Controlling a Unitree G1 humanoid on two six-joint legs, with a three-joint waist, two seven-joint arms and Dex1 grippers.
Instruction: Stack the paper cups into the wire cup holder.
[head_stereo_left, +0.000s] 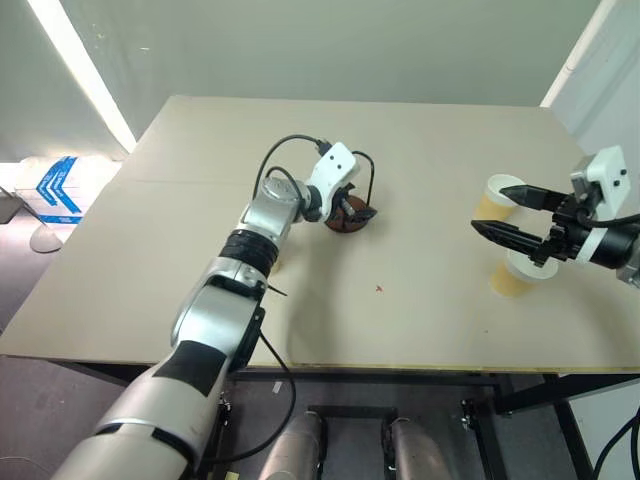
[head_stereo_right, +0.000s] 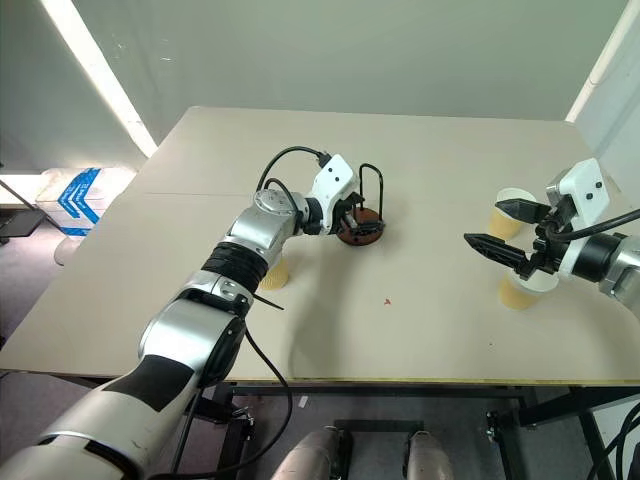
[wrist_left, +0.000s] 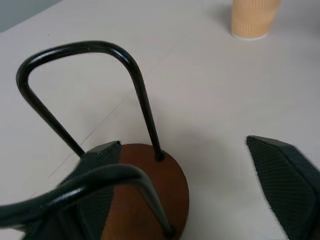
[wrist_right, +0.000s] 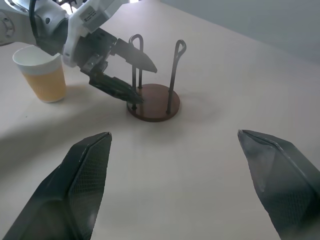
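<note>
Pale beige tabletop (head_stereo_left: 400, 330) carries everything, with a grey wall behind and a blue-and-white bag (head_stereo_left: 55, 190) on the floor off its left edge.

Nearest the robot on the right, two paper cups (head_stereo_right: 522, 290) stand upright close together, tan ribbed sides and white rims. The right gripper (head_stereo_right: 505, 228) hangs just in front of them with its two black fingers spread wide and nothing between them. A third cup (head_stereo_right: 274, 274) stands on the left, tucked beside the left forearm.

Farther back, at the tabletop's middle, sits the wire cup holder (head_stereo_right: 361, 228): a rust-brown disc with thin black wire loops rising straight up, its axis vertical and no cup in it. The left gripper (head_stereo_right: 352, 215) is right at the holder, fingers parted on either side of one loop and low over the disc; no clamp on the wire is visible.

The holder lies well apart from the right-hand cups, off to that gripper's left, so any cup must travel across and come down from above the loops.
</note>
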